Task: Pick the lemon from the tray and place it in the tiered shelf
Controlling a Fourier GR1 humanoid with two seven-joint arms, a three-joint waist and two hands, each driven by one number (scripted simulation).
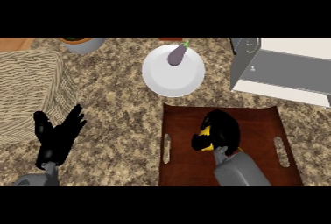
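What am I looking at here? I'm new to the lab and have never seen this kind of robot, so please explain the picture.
This is a single view from the robot's head, looking steeply down at a stone counter. The two grey forearms coming in from below belong to a humanoid.

The right robot hand is curled round a yellow lemon, most of which it hides, over a brown tray. The left robot hand rests open, fingers up, at the lower left.

Also on the counter: a white plate with an eggplant, a woven basket at left, a grey pot at the top, and the grey and white shelf at upper right.
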